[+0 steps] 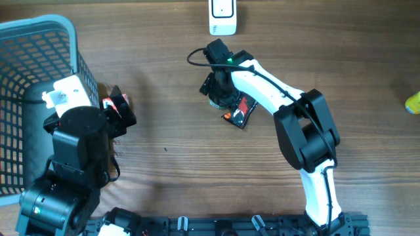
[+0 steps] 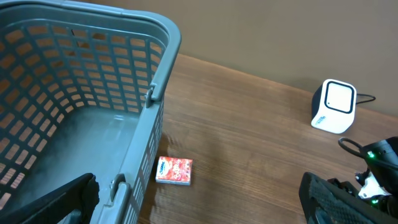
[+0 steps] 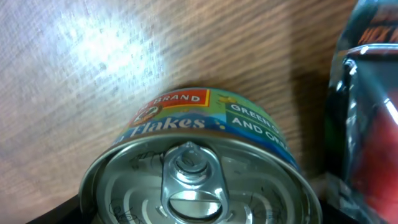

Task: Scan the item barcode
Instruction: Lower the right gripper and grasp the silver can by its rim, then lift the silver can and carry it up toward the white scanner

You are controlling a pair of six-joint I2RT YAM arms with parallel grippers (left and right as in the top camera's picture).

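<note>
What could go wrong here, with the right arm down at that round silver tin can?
The round silver tin can has a smooth wall that may slip from the right gripper; I cannot tell whether it grips yet. The dark foil packet close beside it might get nudged or pinched. No barcode shows, so it may end up facing away from the white box scanner.

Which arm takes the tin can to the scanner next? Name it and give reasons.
Right. Its gripper straddles the can, just below the white scanner in the overhead view. The left gripper hangs open by the basket, near a small red box, farther away.
</note>
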